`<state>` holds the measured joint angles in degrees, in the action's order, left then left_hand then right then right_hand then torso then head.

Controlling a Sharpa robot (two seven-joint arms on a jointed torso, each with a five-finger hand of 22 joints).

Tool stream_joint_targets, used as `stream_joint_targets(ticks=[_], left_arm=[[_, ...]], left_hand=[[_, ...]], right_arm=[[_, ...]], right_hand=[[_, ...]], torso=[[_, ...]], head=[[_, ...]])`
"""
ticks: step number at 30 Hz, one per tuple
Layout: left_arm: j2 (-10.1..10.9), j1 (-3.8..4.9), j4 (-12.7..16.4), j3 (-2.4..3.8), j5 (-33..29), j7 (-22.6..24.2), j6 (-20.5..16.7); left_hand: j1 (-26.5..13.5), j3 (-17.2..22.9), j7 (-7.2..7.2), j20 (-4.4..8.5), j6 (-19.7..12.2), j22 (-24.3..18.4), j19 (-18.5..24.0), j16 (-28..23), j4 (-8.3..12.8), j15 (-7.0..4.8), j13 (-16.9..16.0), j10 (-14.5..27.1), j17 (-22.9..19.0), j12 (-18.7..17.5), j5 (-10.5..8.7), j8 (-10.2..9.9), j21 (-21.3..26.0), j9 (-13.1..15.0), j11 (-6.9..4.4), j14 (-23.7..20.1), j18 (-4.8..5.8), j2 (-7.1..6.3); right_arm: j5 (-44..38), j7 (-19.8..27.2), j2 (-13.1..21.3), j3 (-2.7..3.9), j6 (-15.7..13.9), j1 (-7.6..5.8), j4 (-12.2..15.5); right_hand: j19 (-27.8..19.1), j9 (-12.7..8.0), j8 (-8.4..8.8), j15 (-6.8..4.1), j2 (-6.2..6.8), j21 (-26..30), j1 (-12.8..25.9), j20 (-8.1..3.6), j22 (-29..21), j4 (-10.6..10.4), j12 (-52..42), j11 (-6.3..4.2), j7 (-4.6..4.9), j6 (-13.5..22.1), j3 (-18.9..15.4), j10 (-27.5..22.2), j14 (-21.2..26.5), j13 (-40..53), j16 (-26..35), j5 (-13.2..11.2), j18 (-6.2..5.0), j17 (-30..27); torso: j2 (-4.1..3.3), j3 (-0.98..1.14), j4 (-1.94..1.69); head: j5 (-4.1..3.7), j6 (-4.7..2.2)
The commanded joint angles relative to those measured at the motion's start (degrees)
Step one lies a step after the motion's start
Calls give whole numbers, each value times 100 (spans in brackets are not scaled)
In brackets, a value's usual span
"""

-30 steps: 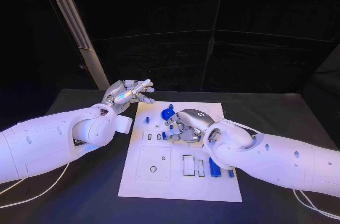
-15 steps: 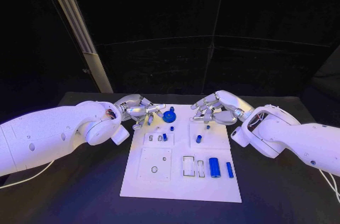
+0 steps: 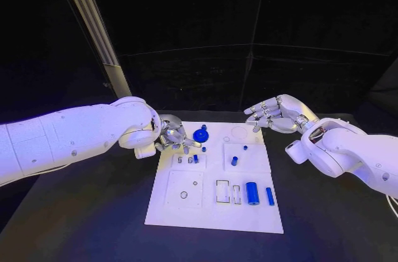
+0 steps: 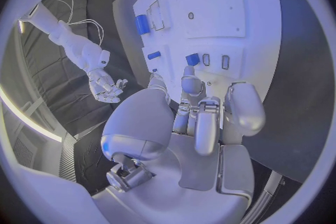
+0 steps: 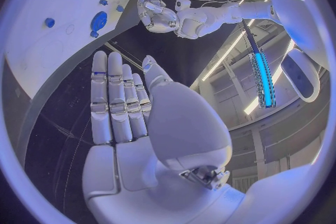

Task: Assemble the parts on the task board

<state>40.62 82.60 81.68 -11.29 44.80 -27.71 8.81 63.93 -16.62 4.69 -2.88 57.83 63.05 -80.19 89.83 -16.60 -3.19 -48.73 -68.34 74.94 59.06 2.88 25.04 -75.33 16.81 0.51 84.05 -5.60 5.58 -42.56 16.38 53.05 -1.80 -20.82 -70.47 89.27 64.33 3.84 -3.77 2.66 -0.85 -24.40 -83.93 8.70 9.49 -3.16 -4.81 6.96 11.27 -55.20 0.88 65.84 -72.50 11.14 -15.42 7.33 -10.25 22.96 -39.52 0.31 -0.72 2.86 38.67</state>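
The task board (image 3: 178,213) lies mid-table (image 3: 83,216), parts (image 3: 251,193) on it, between both arms.

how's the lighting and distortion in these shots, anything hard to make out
Head view: dark surroundings with bluish light; the white task board stands out brightly, while the small blue parts stay readable. Left wrist view: fisheye bends the board's edges, and the left hand hides part of it. Right wrist view: strong curving, bright ceiling strips glare, and the open right hand looks smooth and evenly lit.
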Motion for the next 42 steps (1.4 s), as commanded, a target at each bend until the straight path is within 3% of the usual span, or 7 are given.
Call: stream_joint_targets(ticks=[1,4,11,15,20,24,42], left_arm=[[-145,34,-127,-46,281,-530,136],[-298,47,-250,-94,288,-645,144],[-596,40,-525,-189,289,-721,187],[-745,9,-711,-209,279,-736,236],[-894,-18,-896,-218,228,-768,379],[-997,-41,-1012,-219,216,-792,404],[-1147,-89,-1138,-219,209,-886,642]], left_hand=[[-16,-64,-57,26,0,125,-22,17,-7,-44,-134,-73,1506,135,-13,142,-81,107,-54,595,85,64],[-26,-146,-113,57,-24,311,-69,17,-2,-84,-345,-184,1506,337,-8,400,-197,325,-92,595,111,104],[-31,-226,-140,84,-168,458,-97,17,-2,-106,-461,-223,1506,456,-8,671,-287,601,-123,595,132,171],[-17,-234,-142,85,-203,477,-99,17,2,-107,-451,-213,1506,455,-4,719,-299,655,-124,595,135,180],[44,-229,-129,79,-297,463,-82,17,20,-100,-379,-151,1506,402,5,773,-292,735,-115,595,131,193],[215,-153,-117,63,-401,469,-66,17,39,-85,-338,-104,1506,376,268,867,-293,863,-101,595,127,223],[251,-147,-114,59,-437,501,-73,17,38,-82,-348,-105,1506,388,313,899,-309,909,-97,595,132,199]], right_arm=[[247,46,-12,3,-10,-10,-24],[253,14,-27,3,2,-10,-46],[256,-32,-64,3,13,-10,-81],[257,-60,-90,3,38,-11,-102],[257,-70,-104,3,36,-11,-114],[247,-109,-116,3,41,-11,-122],[222,-180,-181,2,66,-10,-183]], right_hand=[[49,-3,4,26,-4,49,-19,-14,-15,36,20,22,29,23,5,32,1,-30,31,29,-25,-12],[59,-3,5,30,5,75,-1,-11,-31,38,22,26,33,32,10,31,8,-64,37,43,-24,-18],[75,-5,8,41,22,128,33,-2,-64,45,24,36,42,57,20,25,28,-130,50,78,-22,-32],[83,-5,7,46,28,157,41,2,-81,55,24,41,46,69,30,19,41,-165,57,109,-21,-40],[117,-2,2,47,42,215,48,2,-118,88,15,43,50,83,71,21,50,-246,62,246,-24,-53],[134,-3,3,44,60,242,31,-3,-135,121,11,43,52,94,100,19,55,-289,65,294,-25,-61],[149,-4,6,47,101,278,7,-6,-156,178,9,51,61,120,134,9,70,-346,74,324,-21,-74]], torso=[[30,15,-4],[27,20,-6],[14,9,1],[6,7,16],[12,11,4],[13,7,5],[14,12,-4]], head=[[31,22],[55,47],[100,76],[109,81],[109,102],[94,107],[98,168]])
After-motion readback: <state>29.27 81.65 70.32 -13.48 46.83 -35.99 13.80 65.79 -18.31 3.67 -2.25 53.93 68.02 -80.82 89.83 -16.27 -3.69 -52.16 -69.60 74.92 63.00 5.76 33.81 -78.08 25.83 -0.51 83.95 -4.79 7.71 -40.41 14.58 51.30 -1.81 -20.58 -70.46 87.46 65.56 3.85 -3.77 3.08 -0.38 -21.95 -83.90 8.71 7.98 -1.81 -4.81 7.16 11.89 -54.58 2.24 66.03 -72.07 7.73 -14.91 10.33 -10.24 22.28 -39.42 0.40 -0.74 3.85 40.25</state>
